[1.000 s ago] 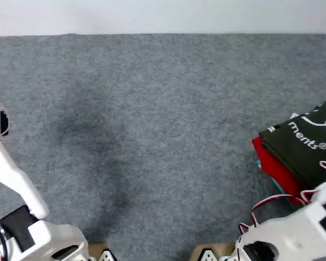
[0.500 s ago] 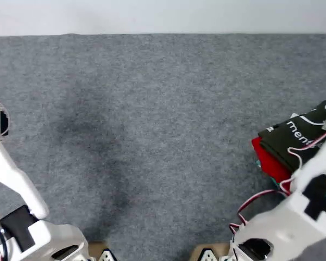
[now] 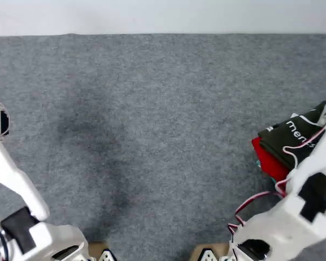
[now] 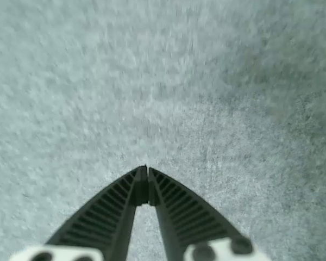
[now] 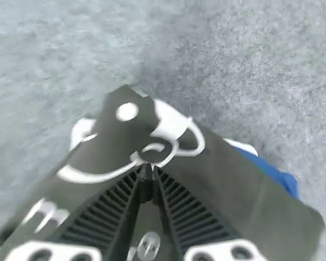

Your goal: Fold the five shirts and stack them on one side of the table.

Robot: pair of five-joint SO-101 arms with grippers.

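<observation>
A stack of folded shirts lies at the table's right edge: a dark green shirt with white print [image 3: 293,138] on top, a red shirt [image 3: 269,161] under it. In the right wrist view the dark green shirt [image 5: 217,190] covers a blue shirt [image 5: 271,173], whose corner sticks out. My right gripper [image 5: 147,173] hangs shut just above the dark shirt's white print, holding nothing. The right arm [image 3: 299,206] covers part of the stack from above. My left gripper [image 4: 147,174] is shut over bare grey mat. The left arm [image 3: 13,185] stands at the left edge.
A grey felt mat [image 3: 152,119] covers the table, with a white wall band [image 3: 163,16] along the far edge. Red and white cables [image 3: 261,201] loop beside the right arm near the stack.
The right arm has swung up from the lower right corner and now stands over the shirt stack, covering more of the dark shirt. The left arm has stayed put.
</observation>
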